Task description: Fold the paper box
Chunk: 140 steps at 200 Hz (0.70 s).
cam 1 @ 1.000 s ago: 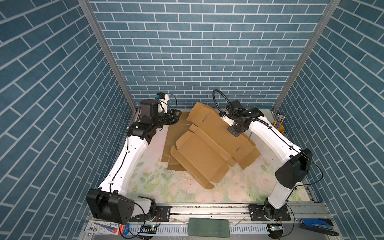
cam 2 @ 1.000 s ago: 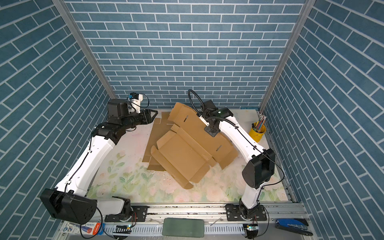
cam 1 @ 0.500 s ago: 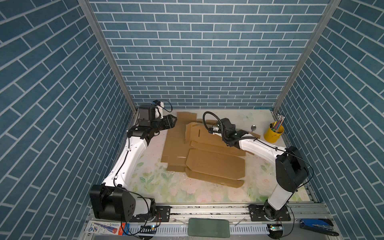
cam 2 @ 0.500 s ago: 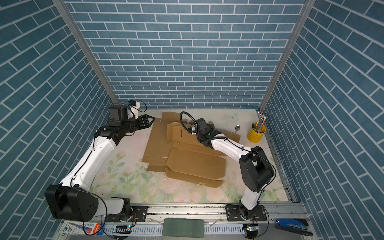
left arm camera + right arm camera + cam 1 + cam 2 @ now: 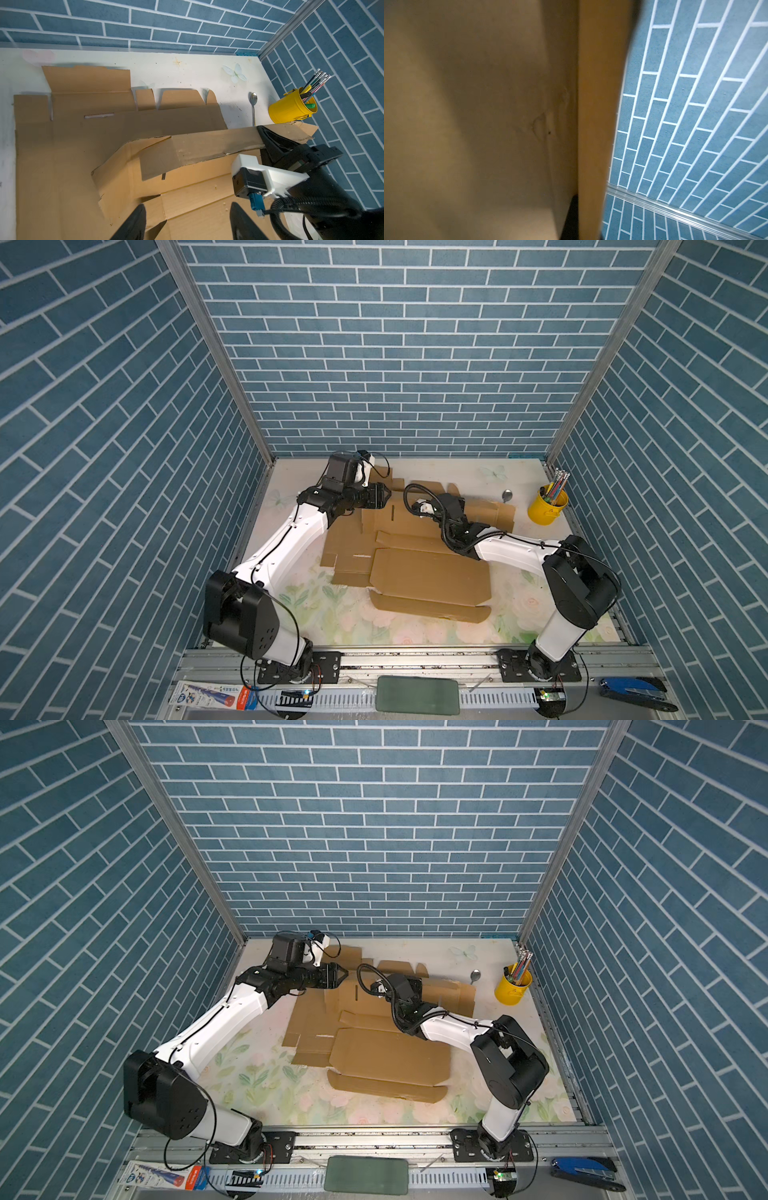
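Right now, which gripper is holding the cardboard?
The right gripper, shut on a cardboard flap; the left gripper hangs open, holding nothing.

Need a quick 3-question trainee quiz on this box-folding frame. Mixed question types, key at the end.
1. True or false: the left pincer is clamped on the cardboard.
2. What lies beside the yellow cup? A) spoon B) scissors C) tape roll
3. Fill in: the right pincer is shut on a raised cardboard ____.
Key: 1 false, it is open and empty. 2 A. 3 flap.
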Each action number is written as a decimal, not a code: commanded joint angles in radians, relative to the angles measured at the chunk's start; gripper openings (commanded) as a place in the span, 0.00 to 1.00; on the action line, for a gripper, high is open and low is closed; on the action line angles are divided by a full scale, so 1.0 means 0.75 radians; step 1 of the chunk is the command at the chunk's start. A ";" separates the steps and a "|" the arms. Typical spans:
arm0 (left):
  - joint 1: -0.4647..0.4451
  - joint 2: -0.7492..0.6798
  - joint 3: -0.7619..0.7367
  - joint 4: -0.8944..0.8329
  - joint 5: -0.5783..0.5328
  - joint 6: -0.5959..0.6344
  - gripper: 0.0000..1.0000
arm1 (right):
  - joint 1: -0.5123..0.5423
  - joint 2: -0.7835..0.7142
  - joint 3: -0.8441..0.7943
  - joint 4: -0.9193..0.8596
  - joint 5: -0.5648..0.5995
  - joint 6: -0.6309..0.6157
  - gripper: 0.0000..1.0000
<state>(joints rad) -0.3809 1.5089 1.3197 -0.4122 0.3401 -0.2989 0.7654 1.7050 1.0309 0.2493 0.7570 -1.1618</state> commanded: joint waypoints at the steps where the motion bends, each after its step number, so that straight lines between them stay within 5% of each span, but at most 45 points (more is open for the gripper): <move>1: -0.015 0.052 0.070 0.035 0.025 -0.029 0.66 | 0.006 -0.070 -0.028 0.097 0.049 -0.075 0.00; 69: -0.021 0.237 0.149 0.135 0.074 -0.060 0.71 | 0.022 -0.037 -0.063 0.263 0.092 -0.158 0.00; 140: -0.045 0.290 0.012 0.357 0.250 -0.224 0.62 | 0.035 0.014 -0.070 0.389 0.117 -0.192 0.00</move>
<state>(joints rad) -0.3992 1.7279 1.3682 -0.2379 0.4530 -0.4072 0.7856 1.6932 1.0008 0.4500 0.8154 -1.2839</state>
